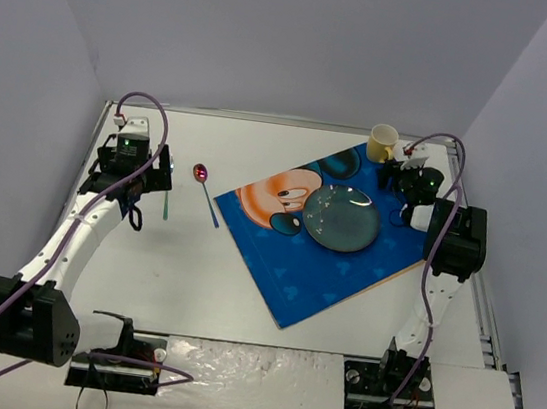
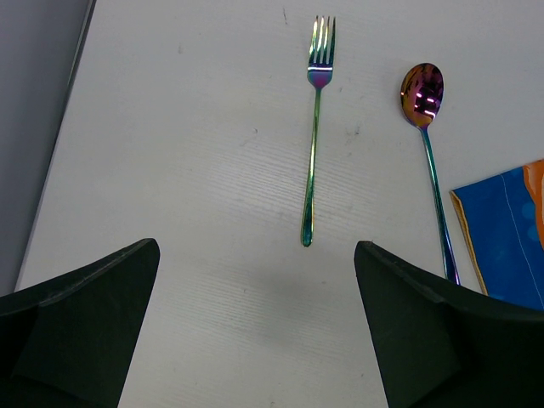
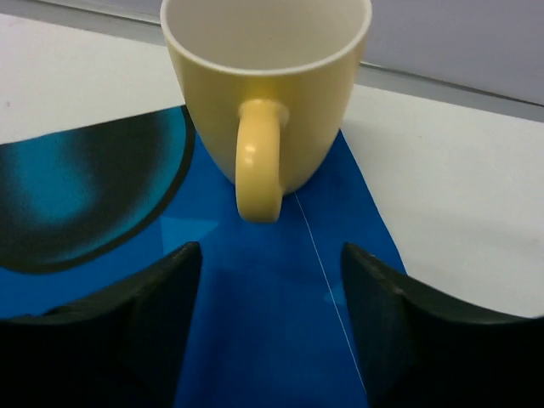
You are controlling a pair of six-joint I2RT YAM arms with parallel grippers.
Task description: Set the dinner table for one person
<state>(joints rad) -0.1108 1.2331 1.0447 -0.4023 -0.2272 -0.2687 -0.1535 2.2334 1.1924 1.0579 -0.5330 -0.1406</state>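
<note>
On the white dinner table (image 1: pixel 192 285) lies a blue cartoon-mouse placemat (image 1: pixel 316 261) with a grey-green plate (image 1: pixel 341 219) on it. A yellow mug (image 1: pixel 383 141) stands upright at the mat's far corner, handle toward my right gripper (image 1: pixel 406 168), which is open and empty just short of it; the mug (image 3: pixel 266 93) takes up the upper middle of the right wrist view. An iridescent fork (image 2: pixel 313 127) and spoon (image 2: pixel 429 144) lie on the bare table left of the mat. My left gripper (image 1: pixel 152 176) is open and empty, held high above the table near the fork.
Grey walls enclose the table on three sides. The table's metal rim (image 1: pixel 265 119) runs along the far edge behind the mug. The arm bases (image 1: pixel 122 361) sit at the near edge. Purple cables loop over both arms.
</note>
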